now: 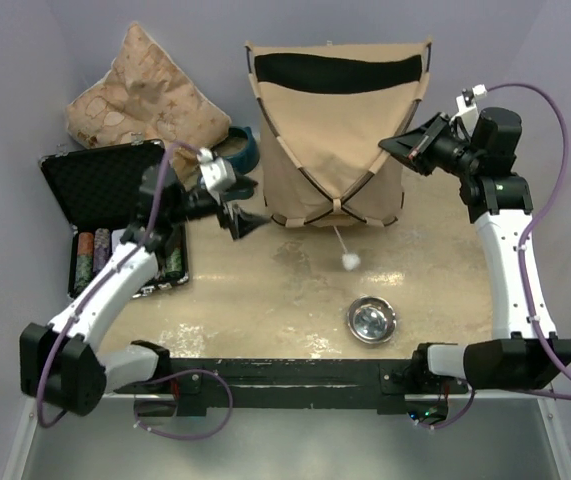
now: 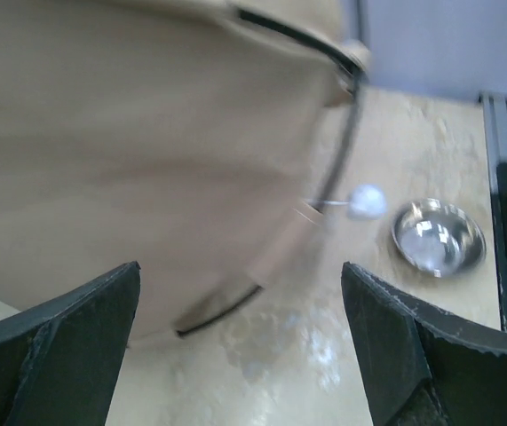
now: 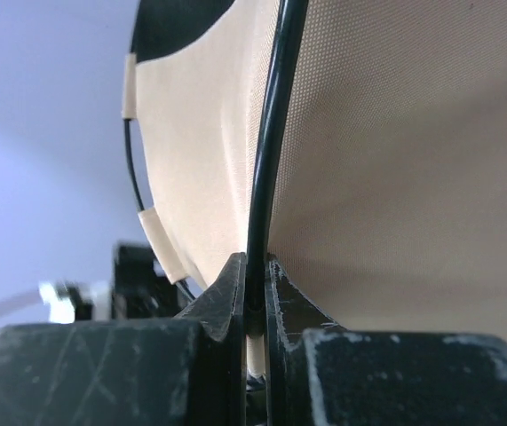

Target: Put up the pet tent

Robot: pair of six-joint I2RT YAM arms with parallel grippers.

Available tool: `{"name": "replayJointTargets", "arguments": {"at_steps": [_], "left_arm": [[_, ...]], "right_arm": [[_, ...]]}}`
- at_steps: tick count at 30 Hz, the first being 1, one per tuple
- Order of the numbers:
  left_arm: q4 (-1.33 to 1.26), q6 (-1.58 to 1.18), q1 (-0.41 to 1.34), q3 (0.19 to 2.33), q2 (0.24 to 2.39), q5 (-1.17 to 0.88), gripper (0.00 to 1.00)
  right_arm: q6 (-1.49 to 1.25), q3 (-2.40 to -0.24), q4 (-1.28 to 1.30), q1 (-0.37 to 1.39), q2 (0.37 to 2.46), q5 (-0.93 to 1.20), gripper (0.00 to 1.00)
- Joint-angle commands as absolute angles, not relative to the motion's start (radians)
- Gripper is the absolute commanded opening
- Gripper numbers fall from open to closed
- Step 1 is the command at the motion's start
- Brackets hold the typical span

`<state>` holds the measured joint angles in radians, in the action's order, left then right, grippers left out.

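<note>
The pet tent (image 1: 335,140) lies tipped toward me at the back middle, tan fabric with a black band near its top and thin dark poles crossing at its near tip. Its white pom-pom (image 1: 350,261) hangs on a string onto the table. My right gripper (image 1: 393,146) is shut on a dark pole (image 3: 266,177) at the tent's right edge. My left gripper (image 1: 246,222) stands open just left of the tent's lower left corner (image 2: 217,306), with nothing between its fingers. The tent's fabric (image 2: 146,151) fills the upper left of the left wrist view.
A steel bowl (image 1: 371,319) sits on the table in front of the tent. An open black case (image 1: 115,215) with poker chips lies at the left. Behind it rests a tan patterned pillow (image 1: 145,95), with a dark blue round item (image 1: 240,148) beside the tent.
</note>
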<state>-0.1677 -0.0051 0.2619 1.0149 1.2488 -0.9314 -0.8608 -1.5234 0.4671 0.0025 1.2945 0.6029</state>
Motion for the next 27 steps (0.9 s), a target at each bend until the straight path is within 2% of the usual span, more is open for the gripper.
{"name": "replayJointTargets", "arguments": {"at_steps": [1, 4, 10, 15, 17, 19, 22, 27], "left_arm": [[-0.412, 0.244, 0.396, 0.723, 1.066, -0.738, 1.00], [-0.526, 0.308, 0.486, 0.660, 1.078, -0.600, 1.00], [-0.675, 0.472, 0.572, 0.658, 1.181, -0.506, 1.00], [-0.759, 0.587, 0.609, 0.683, 1.278, -0.517, 0.99], [-0.785, 0.642, 0.633, 0.680, 1.308, -0.506, 0.96], [-0.825, 0.702, 0.659, 0.663, 1.334, -0.480, 0.90], [-0.935, 0.785, 0.707, 0.627, 1.385, -0.372, 0.76], [-1.040, 0.819, 0.742, 0.650, 1.450, -0.224, 0.44]], "right_arm": [[-1.017, -1.445, 0.451, -0.052, 1.318, 0.667, 0.00], [-1.032, -1.439, 0.459, -0.060, 1.333, 0.669, 0.00], [-1.051, -1.422, 0.459, -0.069, 1.342, 0.689, 0.00], [-1.066, -1.399, 0.448, -0.069, 1.345, 0.699, 0.00], [-1.072, -1.397, 0.445, -0.069, 1.350, 0.699, 0.00], [-1.074, -1.400, 0.443, -0.071, 1.353, 0.698, 0.00], [-1.066, -1.413, 0.452, -0.069, 1.353, 0.692, 0.00], [-1.057, -1.425, 0.460, -0.069, 1.342, 0.683, 0.00]]}}
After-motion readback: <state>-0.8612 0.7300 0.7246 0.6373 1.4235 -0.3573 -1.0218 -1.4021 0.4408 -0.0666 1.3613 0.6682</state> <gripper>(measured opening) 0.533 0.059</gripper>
